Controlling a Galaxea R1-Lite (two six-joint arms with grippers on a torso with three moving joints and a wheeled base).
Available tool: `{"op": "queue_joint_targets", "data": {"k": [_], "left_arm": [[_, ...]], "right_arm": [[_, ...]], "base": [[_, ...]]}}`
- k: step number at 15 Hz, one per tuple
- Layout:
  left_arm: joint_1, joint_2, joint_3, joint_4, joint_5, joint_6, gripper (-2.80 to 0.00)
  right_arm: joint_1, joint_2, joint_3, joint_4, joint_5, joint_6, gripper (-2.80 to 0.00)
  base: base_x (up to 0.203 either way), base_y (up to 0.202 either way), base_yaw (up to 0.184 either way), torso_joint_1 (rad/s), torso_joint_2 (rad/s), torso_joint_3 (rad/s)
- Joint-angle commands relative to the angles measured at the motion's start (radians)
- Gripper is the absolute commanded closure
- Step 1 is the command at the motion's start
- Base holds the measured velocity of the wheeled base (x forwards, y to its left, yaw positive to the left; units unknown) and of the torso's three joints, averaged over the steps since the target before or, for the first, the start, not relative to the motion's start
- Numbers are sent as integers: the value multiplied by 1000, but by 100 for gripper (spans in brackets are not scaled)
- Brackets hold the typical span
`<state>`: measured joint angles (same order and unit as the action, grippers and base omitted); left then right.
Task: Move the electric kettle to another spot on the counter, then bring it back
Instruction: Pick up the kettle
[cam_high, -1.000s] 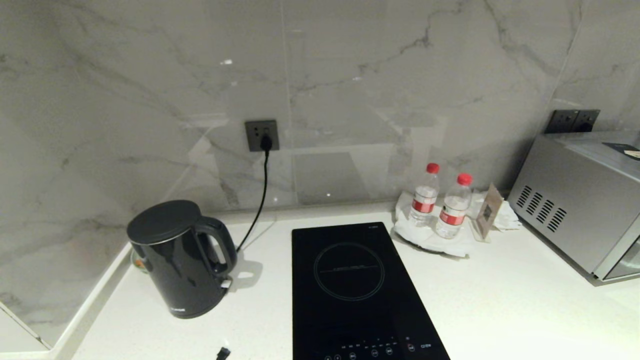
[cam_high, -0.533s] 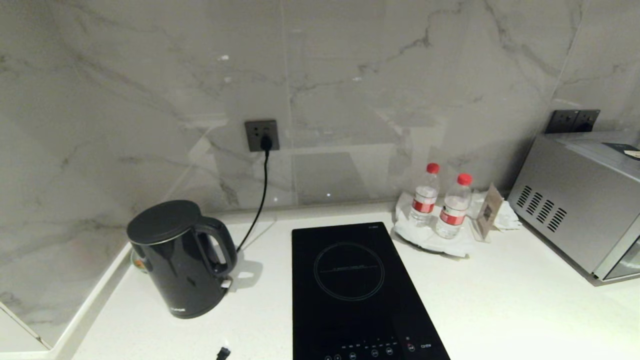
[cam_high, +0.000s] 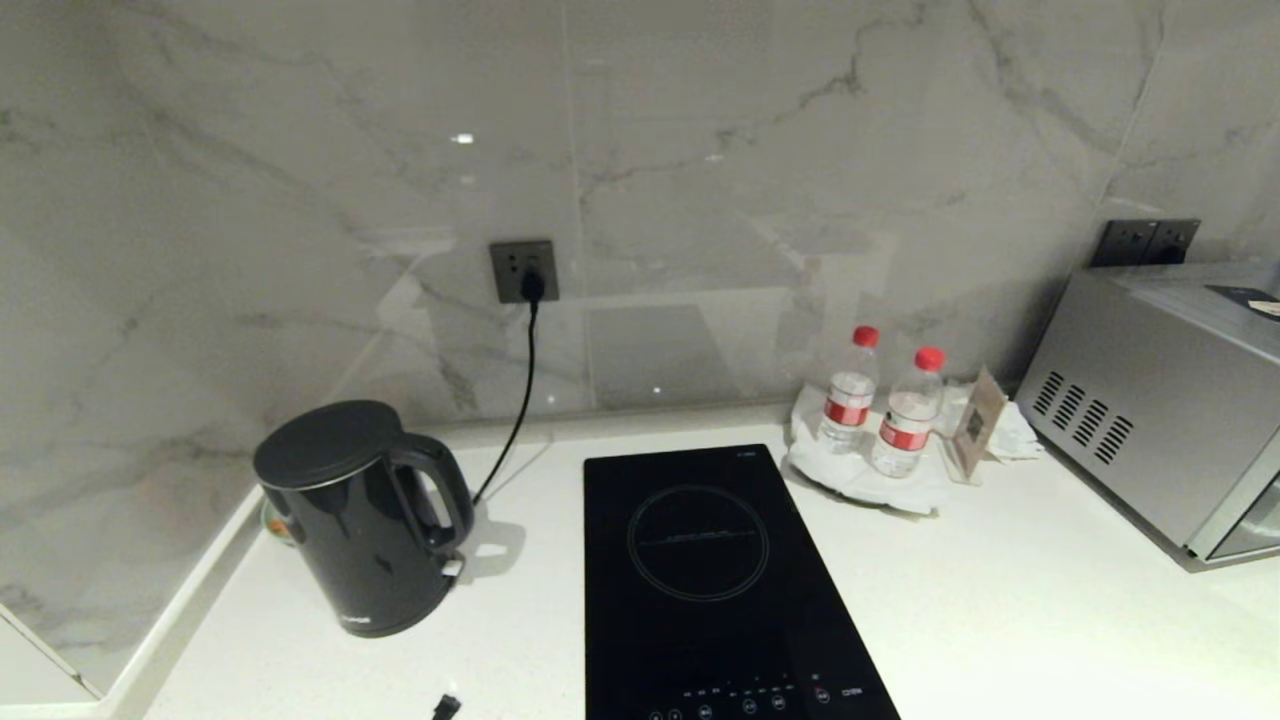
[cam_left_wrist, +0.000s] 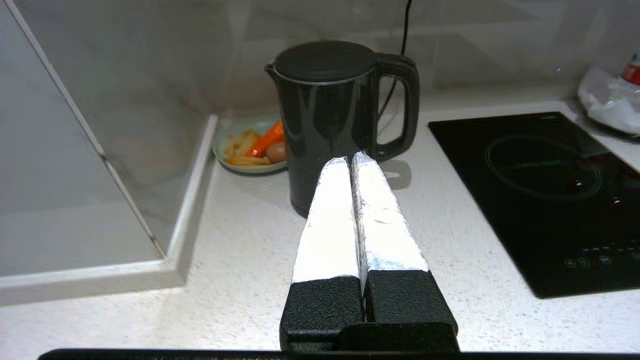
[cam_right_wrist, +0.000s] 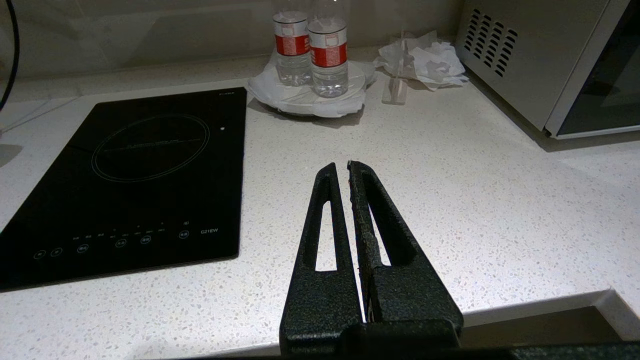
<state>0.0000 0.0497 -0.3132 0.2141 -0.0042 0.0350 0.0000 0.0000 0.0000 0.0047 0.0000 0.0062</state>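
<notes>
In the head view, the counter (cam_high: 1000, 600) is spreading white and finely speckled below a grey-veined marble wall (cam_high: 700, 150). The electric kettle (cam_high: 362, 515) is standing upright near the worktop's rear left corner, handle turned toward the cooktop (cam_high: 705, 580), which is lying flush in the middle and running to the front edge. A black cord (cam_high: 520, 390) is hanging from the wall socket (cam_high: 523, 270) down behind the kettle. Two water bottles (cam_high: 880, 405) are standing on white paper by the rear edge, and a steel oven (cam_high: 1165, 400) is occupying the right end. Neither arm is showing here.

In the left wrist view, the left gripper (cam_left_wrist: 351, 161) is hovering over the counter in front of the kettle, apart from it, its foil-wrapped fingers (cam_left_wrist: 327, 215) pressed together on nothing. A plate of food (cam_left_wrist: 250, 150) is sitting in the corner just beside the kettle.

In the right wrist view, the right gripper (cam_right_wrist: 339, 167) is hanging above the worktop's front edge, right of the cooktop, its black fingers lying together and empty, with the bottles and oven well beyond.
</notes>
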Motion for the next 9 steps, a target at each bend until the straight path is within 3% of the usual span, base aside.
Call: {"op": "queue_joint_targets", "data": {"k": [1,5,9], "left_arm": [[1,-48,5,-1,-5,-13,0],[2,-49,82,-2,-8,18,0],[2,-50,75,-2,4,15,0]], "right_arm": [[0,0,0,0,0,0,0],[0,0,0,0,0,0,0],[0,0,0,0,0,0,0]], "base": [[0,0,0,0,0,0],[0,0,0,0,0,0],[0,0,0,0,0,0]]}}
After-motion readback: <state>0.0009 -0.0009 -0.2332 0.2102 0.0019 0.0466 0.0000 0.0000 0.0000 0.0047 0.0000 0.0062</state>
